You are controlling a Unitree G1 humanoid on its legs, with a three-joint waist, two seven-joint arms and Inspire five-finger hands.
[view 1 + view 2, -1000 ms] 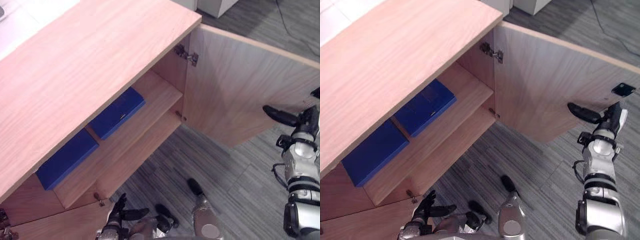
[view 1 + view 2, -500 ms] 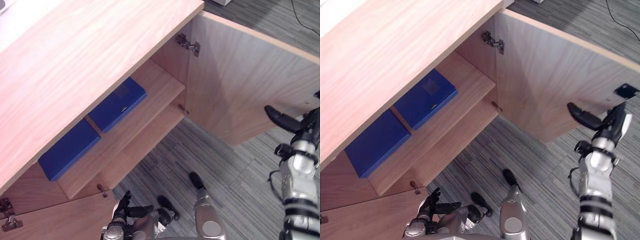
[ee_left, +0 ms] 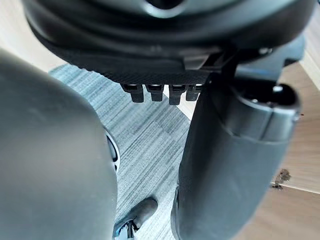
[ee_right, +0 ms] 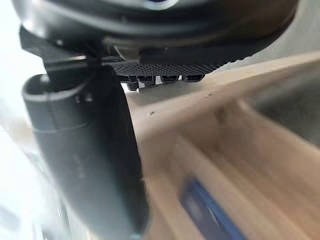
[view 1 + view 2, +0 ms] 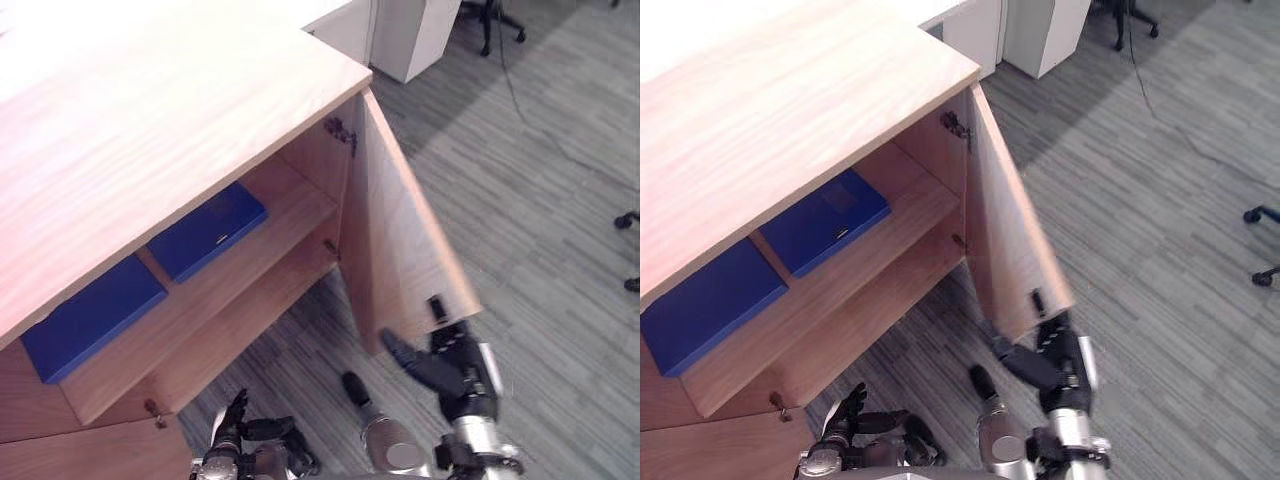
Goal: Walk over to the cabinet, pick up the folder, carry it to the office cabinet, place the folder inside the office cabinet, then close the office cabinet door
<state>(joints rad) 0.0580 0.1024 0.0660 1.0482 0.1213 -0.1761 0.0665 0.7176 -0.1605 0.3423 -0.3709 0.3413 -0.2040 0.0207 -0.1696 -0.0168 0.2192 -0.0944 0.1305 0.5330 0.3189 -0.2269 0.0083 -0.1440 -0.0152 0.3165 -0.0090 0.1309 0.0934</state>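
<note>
Now on the last step, by my reading: closing the door.

Office cabinet (image 5: pixel 150 120) is open on its right side. The door (image 5: pixel 400 250) is swung out and seen nearly edge-on, roughly midway between wide open and shut. A hinge (image 5: pixel 340 128) shows at its upper inner corner.

Folder (image 5: pixel 205 232): blue, lying flat on the shelf (image 5: pixel 295 210) inside the cabinet, towards the door side. A second blue folder (image 5: pixel 90 315) lies just beside it, further left, with a narrow gap between. Cannot tell which of the two is the task's own. Neither hand carries one, so placing looks done.

Right hand (image 5: pixel 450 365): at the door's lower free corner, released, fingers straight, grasping nothing. The thumb sticks out below the door's bottom edge, towards the cabinet side. Whether the fingers actually touch the panel I cannot tell. The right wrist view shows pale wood just past them.

Left hand (image 5: pixel 235 440): low, hanging beside the robot's leg, well above the floor (image 5: pixel 540 200), fingers relaxed, empty, idle.

Next move calls for a push on the door's outer face near the free edge. The push must follow the arc round the hinge until the panel lies flush with the cabinet front. The thumb must be clear of the closing gap first, or it risks a pinch.
</note>
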